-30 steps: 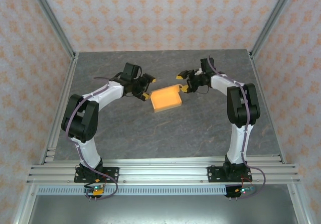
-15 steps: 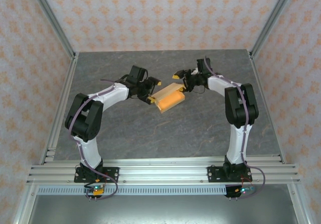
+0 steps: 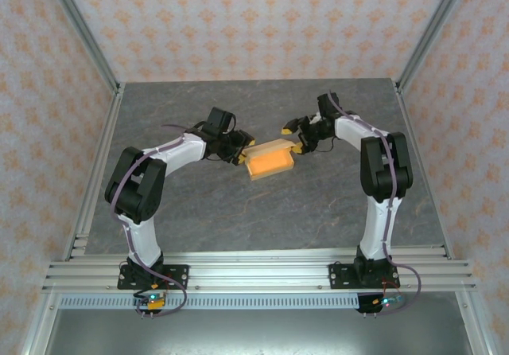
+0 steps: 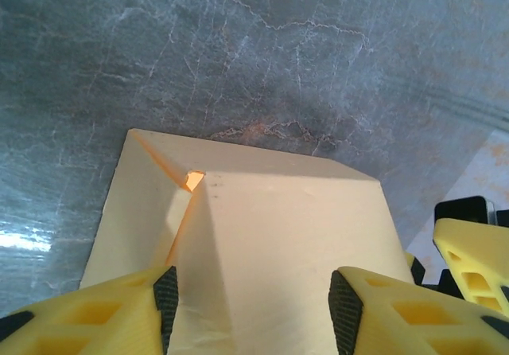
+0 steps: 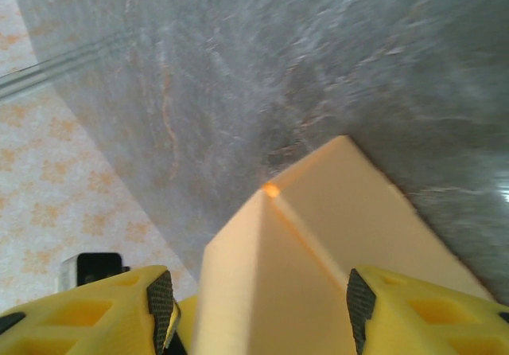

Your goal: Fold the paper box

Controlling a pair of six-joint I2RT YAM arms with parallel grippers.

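Observation:
The paper box (image 3: 269, 162), light orange-tan card, lies mid-table between both grippers, with one long panel raised along its far side. My left gripper (image 3: 243, 150) is at the box's left end. In the left wrist view the box (image 4: 278, 228) fills the space between the pads, and the left gripper (image 4: 256, 311) is part open around that end. My right gripper (image 3: 296, 137) straddles the right end. In the right wrist view a folded corner of the box (image 5: 318, 236) sits between the right gripper's (image 5: 258, 307) open jaws, with a small gap at the left pad (image 5: 160, 303).
The grey marbled tabletop (image 3: 238, 212) lies bare around the box. Aluminium frame posts (image 3: 79, 37) and patterned walls close in the left, right and back sides. The rail (image 3: 254, 271) with both arm bases runs along the near edge.
The left gripper has moved right onto the box's left end and narrowed around it. The box, already folded up a second ago, has been pushed together and its far panel stands up. The right gripper has shifted slightly.

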